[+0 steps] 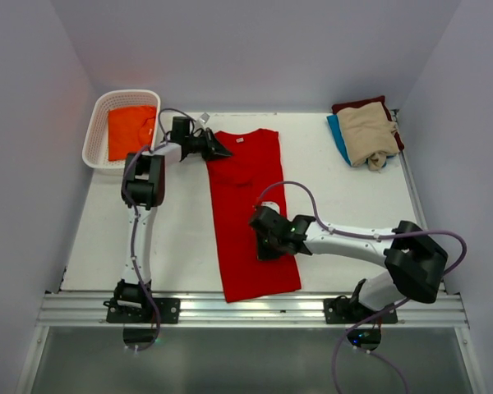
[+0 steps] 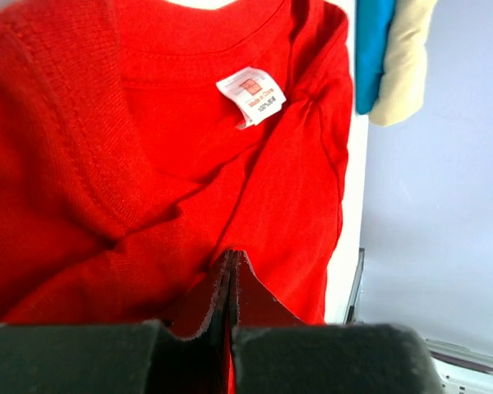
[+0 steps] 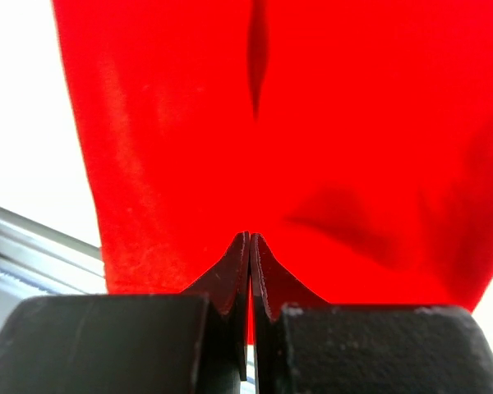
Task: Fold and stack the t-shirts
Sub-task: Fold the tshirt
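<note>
Top external, red t-shirt (image 1: 234, 205) lengthwise near-to-far, collar at far end

A large bright red t-shirt (image 1: 251, 213) is being shown laid lengthwise down the middle of the table (image 1: 181, 230), collar at the far end, hem near the front rail. Its sides are being seen folded in, so a long narrow strip is being formed. A small white tag (image 2: 251, 94) is being shown inside the collar, where the cloth is being creased. An orange t-shirt (image 1: 130, 130) is being held, crumpled, in the white basket (image 1: 96, 131) at the far left corner. At the far right, a bunched beige t-shirt (image 1: 367, 134) is being carried on a pile, with a blue t-shirt (image 1: 338, 135) and a maroon t-shirt (image 1: 357, 105) being partly covered beneath it.
</note>
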Robot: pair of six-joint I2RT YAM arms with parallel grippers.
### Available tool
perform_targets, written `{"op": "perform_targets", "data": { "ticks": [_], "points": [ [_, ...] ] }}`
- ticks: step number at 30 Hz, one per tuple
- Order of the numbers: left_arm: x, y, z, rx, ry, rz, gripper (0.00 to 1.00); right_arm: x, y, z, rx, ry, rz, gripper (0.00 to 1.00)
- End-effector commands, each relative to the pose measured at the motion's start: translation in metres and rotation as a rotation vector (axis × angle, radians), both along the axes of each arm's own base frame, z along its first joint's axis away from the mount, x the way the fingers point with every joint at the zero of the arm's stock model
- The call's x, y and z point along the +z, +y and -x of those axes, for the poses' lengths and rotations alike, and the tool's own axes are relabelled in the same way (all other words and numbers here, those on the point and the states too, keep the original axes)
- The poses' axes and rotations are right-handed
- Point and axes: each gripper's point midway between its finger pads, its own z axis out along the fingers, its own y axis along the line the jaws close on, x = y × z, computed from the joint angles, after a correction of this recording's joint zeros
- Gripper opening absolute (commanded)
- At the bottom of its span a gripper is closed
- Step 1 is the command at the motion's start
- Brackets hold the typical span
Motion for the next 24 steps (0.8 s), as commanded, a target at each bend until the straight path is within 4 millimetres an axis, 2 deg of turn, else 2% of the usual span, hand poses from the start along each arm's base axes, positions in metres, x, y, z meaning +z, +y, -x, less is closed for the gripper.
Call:
{"op": "perform_targets", "data": {
  "ticks": [1, 2, 6, 7, 8, 9, 10, 11, 12, 13, 14, 15, 16, 17, 18, 19, 20, 21, 22, 23, 24],
  "points": [
    [0.018, -0.008, -0.011, -0.005, -0.138, 0.061, 0.0, 0.037, 0.02, -0.015, -0.038, -0.085, -0.114, 0.0],
    [0.024, -0.008, -0.014, -0.003, -0.155, 0.07, 0.0, 0.044, 0.02, -0.016, -0.036, -0.103, -0.128, 0.0],
    [0.068, -0.005, -0.02, -0.001, -0.264, 0.148, 0.0, 0.063, 0.019, -0.025, -0.029, -0.187, -0.153, 0.0],
    [0.106, -0.004, -0.023, -0.001, -0.382, 0.161, 0.0, 0.068, 0.02, -0.029, -0.03, -0.214, -0.167, 0.0],
    [0.117, -0.001, -0.02, 0.008, -0.407, 0.156, 0.0, 0.069, 0.015, -0.033, -0.042, -0.241, -0.156, 0.0],
    [0.16, 0.006, -0.021, 0.031, -0.513, 0.14, 0.02, 0.077, 0.013, -0.034, -0.037, -0.27, -0.166, 0.09],
    [0.18, 0.01, -0.019, 0.039, -0.56, 0.131, 0.04, 0.079, 0.011, -0.036, -0.032, -0.289, -0.168, 0.22],
    [0.197, 0.012, -0.014, 0.047, -0.591, 0.119, 0.13, 0.081, 0.009, -0.037, -0.034, -0.304, -0.166, 0.26],
    [0.231, 0.018, -0.004, 0.063, -0.658, 0.096, 0.19, 0.085, 0.005, -0.04, -0.033, -0.33, -0.156, 0.3],
    [0.234, 0.02, 0.005, 0.067, -0.627, 0.077, 0.27, 0.084, 0.0, -0.039, -0.026, -0.333, -0.137, 0.49],
    [0.222, 0.021, 0.019, 0.075, -0.567, 0.05, 0.37, 0.086, -0.003, -0.04, -0.023, -0.341, -0.12, 0.61],
    [0.247, 0.023, 0.037, 0.1, -0.612, 0.007, 0.42, 0.086, -0.013, -0.046, -0.043, -0.374, -0.069, 0.74],
    [0.239, 0.025, 0.053, 0.111, -0.559, -0.028, 0.46, 0.086, -0.024, -0.046, -0.051, -0.379, -0.027, 0.98],
    [0.206, 0.027, 0.077, 0.125, -0.464, -0.078, 0.53, 0.086, -0.03, -0.047, -0.059, -0.389, -0.002, 0.99],
    [0.223, 0.031, 0.098, 0.172, -0.508, -0.135, 0.56, 0.088, -0.039, -0.051, -0.076, -0.417, 0.027, 0.99],
    [0.215, 0.031, 0.117, 0.175, -0.486, -0.16, 0.58, 0.093, -0.044, -0.051, -0.081, -0.433, 0.027, 0.99],
    [0.18, 0.033, 0.146, 0.172, -0.401, -0.203, 0.62, 0.091, -0.05, -0.049, -0.078, -0.439, 0.038, 0.99],
    [0.192, 0.033, 0.166, 0.205, -0.435, -0.233, 0.64, 0.092, -0.055, -0.05, -0.086, -0.442, 0.041, 0.99],
    [0.173, 0.035, 0.19, 0.195, -0.358, -0.263, 0.64, 0.093, -0.062, -0.049, -0.096, -0.447, 0.054, 0.99],
    [0.146, 0.036, 0.217, 0.173, -0.285, -0.295, 0.64, 0.095, -0.069, -0.047, -0.106, -0.452, 0.042, 0.99],
    [0.15, 0.037, 0.236, 0.193, -0.29, -0.316, 0.64, 0.095, -0.075, -0.048, -0.131, -0.448, 0.037, 0.99]
  ]
}}
